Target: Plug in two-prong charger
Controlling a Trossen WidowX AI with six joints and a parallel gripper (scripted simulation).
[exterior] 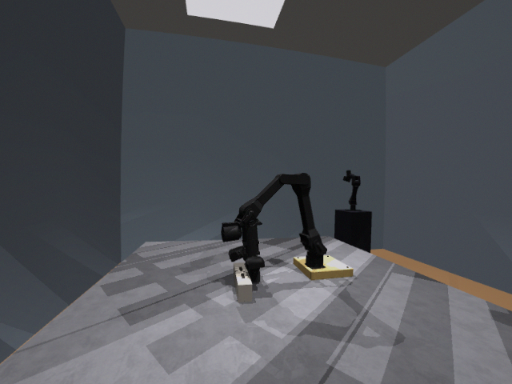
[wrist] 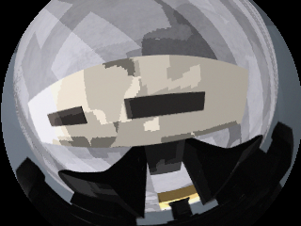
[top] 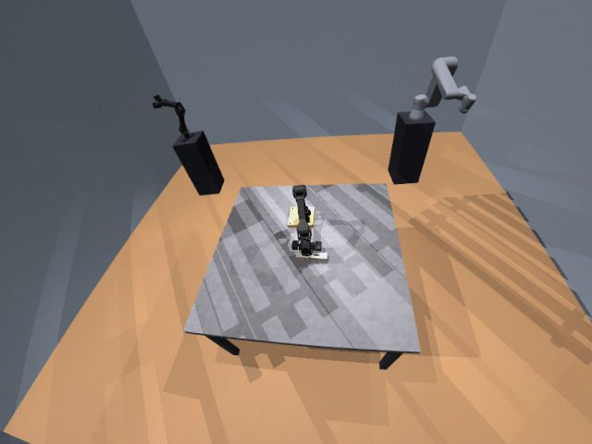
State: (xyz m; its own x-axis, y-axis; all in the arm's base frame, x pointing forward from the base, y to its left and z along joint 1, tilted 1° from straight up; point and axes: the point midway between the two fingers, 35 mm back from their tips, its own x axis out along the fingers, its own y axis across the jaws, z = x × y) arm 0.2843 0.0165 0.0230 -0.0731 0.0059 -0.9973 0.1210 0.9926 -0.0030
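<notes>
Gripper (top: pixel 305 248) (exterior: pixel 253 278) (wrist: pixel 160 137) is pointed down at the table (top: pixel 287 305) (exterior: pixel 206 334) (wrist: pixel 179 28), part-open and clamped on something; your wrist view has a small dark block between the fingers, which you can take as the charger (wrist: pixel 165 162); its prongs are hidden from you, so you cannot tell whether they touch anything.

Power strip (top: pixel 320 255) (exterior: pixel 244 291) (wrist: pixel 221 87) is cream-coloured and lies on the table, just beside the fingers, on the side away from the arm's base; your wrist view shows two dark rectangles on its face, a long one (wrist: pixel 165 104) near the middle and a shorter one (wrist: pixel 67 116) toward the image's left end; charger sits by the strip's near long edge, off both rectangles in that view; you cannot tell its height against the strip's top.

Arm (top: pixel 301 210) (exterior: pixel 306 208) arches up from a yellow base plate (top: pixel 290 223) (exterior: pixel 333 274) (wrist: pixel 179 194) and bends down to the strip; top view has the wrist hiding part of the strip from you; exterior view has a finger housing covering the tip area, so contact there is unreadable.

Behind the table you have a black arm (top: pixel 180 115) (exterior: pixel 354 192) and a grey arm (top: pixel 444 79), each on a dark pedestal.
</notes>
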